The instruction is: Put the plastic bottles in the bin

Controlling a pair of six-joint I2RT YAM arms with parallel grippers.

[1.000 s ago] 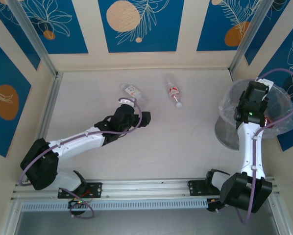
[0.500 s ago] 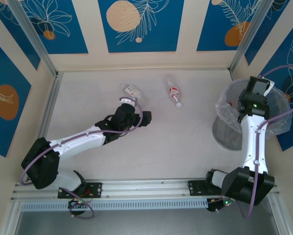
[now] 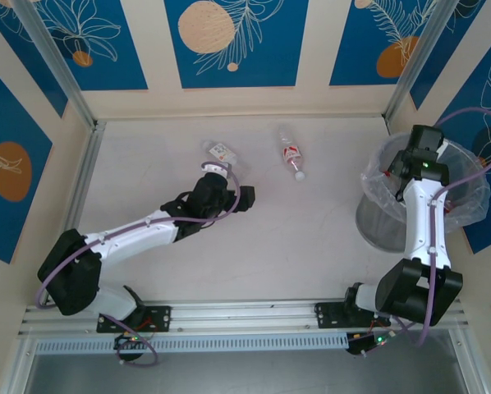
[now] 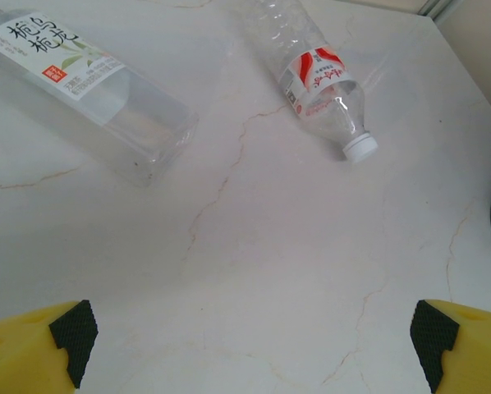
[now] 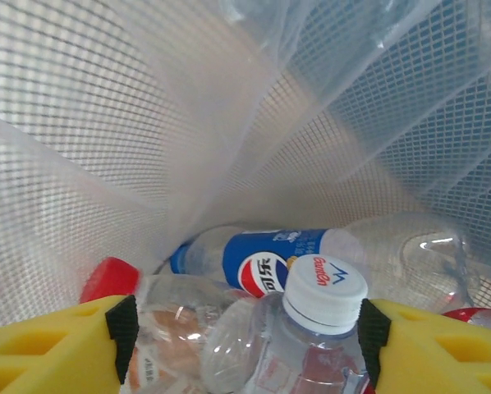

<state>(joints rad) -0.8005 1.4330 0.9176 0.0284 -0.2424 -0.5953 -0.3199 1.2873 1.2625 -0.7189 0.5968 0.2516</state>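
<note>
Left gripper (image 4: 254, 349), fingers (image 4: 32, 353) spread wide, well above the table (image 3: 311, 254) and just short of a square clear bottle (image 4: 89, 94). A red-labelled bottle (image 4: 321, 78) lies well apart to its right, with bare tabletop between the two and on their near side. Right gripper (image 5: 244, 328), jaws apart, reaching down inside the bin (image 3: 375, 220), which stands by the right wall. A white-capped bottle (image 5: 323, 287) sits in the gap, close against the right finger and clear of the left. A blue-labelled bottle (image 5: 258, 261) lies just behind it, and the mesh wall is close all round.
</note>
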